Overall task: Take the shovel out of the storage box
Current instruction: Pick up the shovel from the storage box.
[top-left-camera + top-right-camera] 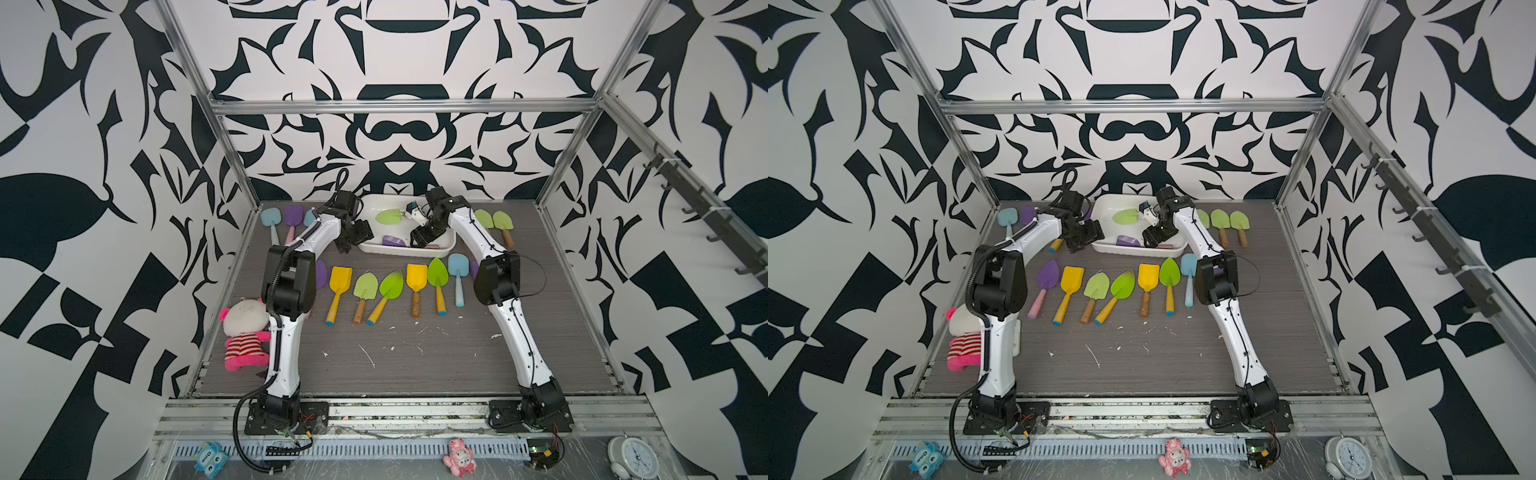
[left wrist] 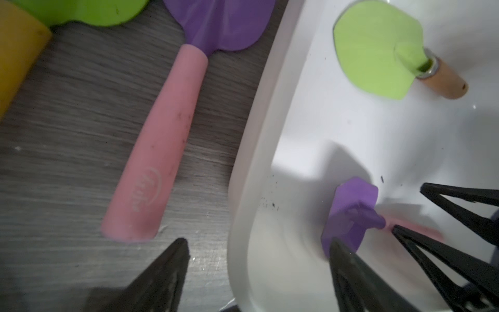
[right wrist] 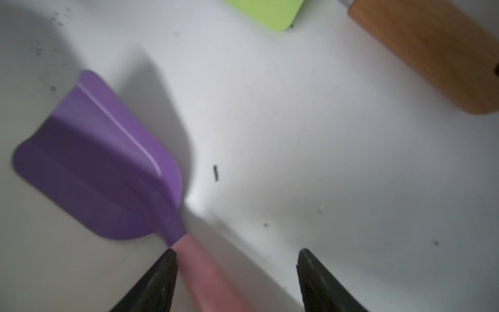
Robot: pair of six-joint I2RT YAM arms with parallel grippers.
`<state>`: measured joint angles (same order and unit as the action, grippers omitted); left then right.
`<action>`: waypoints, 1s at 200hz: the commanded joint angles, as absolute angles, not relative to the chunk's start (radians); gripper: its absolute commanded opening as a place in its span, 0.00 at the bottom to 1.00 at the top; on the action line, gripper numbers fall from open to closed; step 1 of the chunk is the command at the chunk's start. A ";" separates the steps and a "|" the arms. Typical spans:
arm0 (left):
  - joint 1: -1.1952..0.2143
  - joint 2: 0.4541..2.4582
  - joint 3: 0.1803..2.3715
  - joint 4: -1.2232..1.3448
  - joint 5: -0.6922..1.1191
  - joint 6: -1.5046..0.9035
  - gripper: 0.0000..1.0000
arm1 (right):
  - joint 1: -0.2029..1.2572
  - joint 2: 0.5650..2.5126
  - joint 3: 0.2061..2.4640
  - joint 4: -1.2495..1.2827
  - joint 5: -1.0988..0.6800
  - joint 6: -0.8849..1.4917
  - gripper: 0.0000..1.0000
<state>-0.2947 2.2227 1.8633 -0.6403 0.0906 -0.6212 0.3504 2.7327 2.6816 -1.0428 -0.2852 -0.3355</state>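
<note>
- Box [image 1: 375, 231] sits at worktop's [image 1: 415, 357] 12 o'clock; bare room at 6.
- Left jaws released, straddling its 8 o'clock rim.
- Right jaws released around purple shovel's [image 3: 102, 173] handle.
- Two inside: that one, green shovel [image 1: 388, 216].

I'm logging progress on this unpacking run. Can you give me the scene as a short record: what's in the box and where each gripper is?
storage box: holds two shovels
near front wall: purple shovel, pink handle
toward back: light green shovel, wooden handle
right gripper: inside box, jaws open around the pink handle, not closed on it
left gripper: jaws open, straddling the box's side wall
status: neither shovel lifted yet
</note>
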 commanded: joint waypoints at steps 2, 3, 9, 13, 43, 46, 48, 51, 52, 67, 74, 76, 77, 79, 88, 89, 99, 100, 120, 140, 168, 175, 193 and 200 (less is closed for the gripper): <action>-0.302 2.250 1.906 -0.661 0.088 -0.648 0.76 | 0.369 2.747 2.705 -1.035 -0.209 -0.398 0.72; -0.303 2.250 1.908 -0.662 0.089 -0.648 0.76 | 0.370 2.748 2.705 -1.033 -0.207 -0.399 0.72; -0.306 2.252 1.911 -0.662 0.088 -0.653 0.76 | 0.377 2.756 2.703 -1.022 -0.191 -0.408 0.71; -0.308 2.254 1.913 -0.661 0.089 -0.653 0.75 | 0.381 2.767 2.704 -1.016 -0.165 -0.417 0.69; -0.314 2.255 1.917 -0.655 0.095 -0.653 0.71 | 0.393 2.808 2.738 -0.983 -0.079 -0.401 0.40; -0.314 2.255 1.917 -0.655 0.094 -0.653 0.71 | 0.394 2.806 2.738 -0.981 -0.079 -0.402 0.38; -0.314 2.255 1.917 -0.655 0.096 -0.653 0.71 | 0.394 2.805 2.736 -0.977 -0.081 -0.401 0.36; -0.314 2.253 1.916 -0.656 0.096 -0.655 0.70 | 0.394 2.802 2.734 -0.973 -0.085 -0.402 0.35; -0.314 2.253 1.916 -0.656 0.096 -0.655 0.70 | 0.394 2.801 2.733 -0.971 -0.085 -0.402 0.34; -0.314 2.246 1.917 -0.653 0.101 -0.654 0.69 | 0.399 2.776 2.712 -0.945 -0.081 -0.413 0.28; -0.314 2.242 1.917 -0.651 0.103 -0.653 0.68 | 0.403 2.760 2.698 -0.933 -0.081 -0.421 0.25; -0.314 2.241 1.917 -0.650 0.105 -0.653 0.68 | 0.403 2.754 2.694 -0.930 -0.079 -0.422 0.24; -0.314 2.240 1.918 -0.650 0.106 -0.653 0.68 | 0.403 2.751 2.691 -0.927 -0.079 -0.422 0.24; -0.313 2.239 1.918 -0.649 0.107 -0.653 0.68 | 0.405 2.746 2.686 -0.921 -0.077 -0.422 0.23; -0.314 2.231 1.919 -0.642 0.113 -0.653 0.68 | 0.406 2.716 2.657 -0.895 -0.067 -0.419 0.18; -0.314 2.229 1.919 -0.641 0.112 -0.653 0.68 | 0.405 2.712 2.653 -0.892 -0.067 -0.417 0.18; -0.314 2.219 1.922 -0.629 0.116 -0.653 0.68 | 0.406 2.676 2.626 -0.866 -0.079 -0.412 0.14; -0.314 2.219 1.923 -0.628 0.116 -0.653 0.68 | 0.406 2.672 2.609 -0.863 -0.080 -0.411 0.13; -0.314 2.198 1.931 -0.620 0.124 -0.657 0.68 | 0.406 2.599 2.520 -0.811 -0.087 -0.380 0.04; -0.314 2.168 1.929 -0.600 0.129 -0.666 0.68 | 0.406 2.529 2.457 -0.769 -0.089 -0.345 0.00; -0.314 2.128 1.926 -0.557 0.138 -0.676 0.69 | 0.398 2.385 2.322 -0.693 -0.080 -0.290 0.00; -0.314 2.119 1.924 -0.547 0.138 -0.678 0.69 | 0.392 2.349 2.279 -0.675 -0.081 -0.272 0.00; -0.314 2.105 1.923 -0.528 0.143 -0.683 0.70 | 0.365 2.256 2.173 -0.637 -0.075 -0.218 0.00; -0.314 2.099 1.922 -0.525 0.142 -0.683 0.70 | 0.350 2.221 2.136 -0.625 -0.081 -0.196 0.00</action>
<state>-0.3138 2.1738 1.8946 -0.5804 0.1246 -0.6659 0.3885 2.3920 2.2162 -0.7254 -0.0849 -0.2958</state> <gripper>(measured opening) 0.701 0.194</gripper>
